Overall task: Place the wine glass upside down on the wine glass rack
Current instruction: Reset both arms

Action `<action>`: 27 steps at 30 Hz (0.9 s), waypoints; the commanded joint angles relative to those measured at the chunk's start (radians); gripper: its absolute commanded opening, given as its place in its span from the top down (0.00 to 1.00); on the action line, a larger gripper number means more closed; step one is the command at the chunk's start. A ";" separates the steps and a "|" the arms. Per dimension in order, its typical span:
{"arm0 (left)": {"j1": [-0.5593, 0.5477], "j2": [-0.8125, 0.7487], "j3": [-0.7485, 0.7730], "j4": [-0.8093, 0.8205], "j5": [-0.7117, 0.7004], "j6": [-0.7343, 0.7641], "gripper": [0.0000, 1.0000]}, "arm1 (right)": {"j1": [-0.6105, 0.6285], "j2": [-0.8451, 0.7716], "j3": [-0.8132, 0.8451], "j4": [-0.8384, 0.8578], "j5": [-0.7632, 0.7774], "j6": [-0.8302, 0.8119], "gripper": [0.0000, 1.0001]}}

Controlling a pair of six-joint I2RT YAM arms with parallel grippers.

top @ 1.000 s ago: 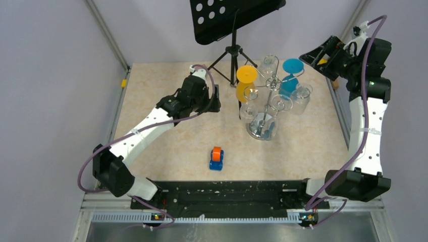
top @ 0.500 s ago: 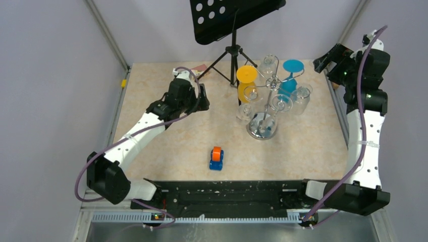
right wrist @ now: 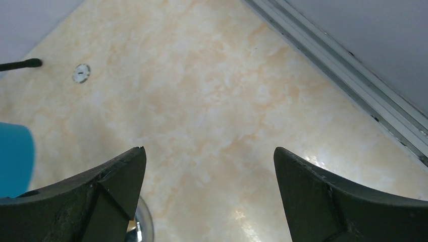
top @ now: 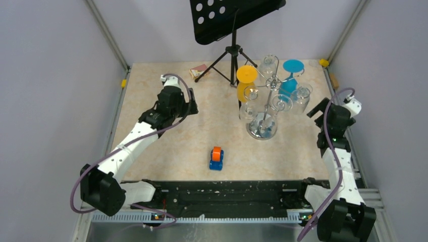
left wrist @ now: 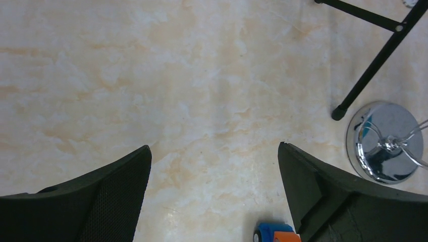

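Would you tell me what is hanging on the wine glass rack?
An orange glass, a blue glass and several clear glasses hang upside down there; their overlap hides the exact count.

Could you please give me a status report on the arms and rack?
Left gripper open, empty; right gripper open, empty. Wine glass rack upright, orange glass and blue glass hanging upside down. Music stand leg close beside rack base.

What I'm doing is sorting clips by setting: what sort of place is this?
Probably a lab robot test cell: plain grey walls on metal framing box in the table, and mismatched props share it: a wine glass rack, a music stand, a toy car.
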 commanded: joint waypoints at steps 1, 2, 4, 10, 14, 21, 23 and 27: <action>0.017 -0.049 -0.054 0.083 -0.069 0.044 0.02 | -0.010 -0.074 -0.116 0.234 0.149 -0.049 0.01; 0.019 -0.052 -0.066 0.096 -0.075 0.053 0.02 | -0.010 -0.078 -0.145 0.238 0.177 -0.052 0.01; 0.028 -0.052 -0.089 0.115 -0.088 0.059 0.02 | -0.010 -0.083 -0.202 0.270 0.180 -0.074 0.01; 0.086 -0.039 -0.174 0.184 -0.100 0.097 0.02 | -0.009 -0.116 -0.360 0.433 0.033 -0.093 0.01; 0.143 -0.049 -0.272 0.284 -0.067 0.109 0.01 | -0.004 -0.118 -0.460 0.590 -0.008 -0.151 0.01; 0.181 -0.114 -0.487 0.564 -0.210 0.233 0.01 | 0.054 -0.046 -0.509 0.769 -0.015 -0.253 0.01; 0.183 -0.123 -0.545 0.644 -0.259 0.309 0.01 | 0.077 -0.005 -0.522 0.820 -0.012 -0.246 0.01; 0.201 -0.069 -0.637 0.771 -0.315 0.364 0.02 | 0.113 0.087 -0.551 0.951 0.016 -0.239 0.01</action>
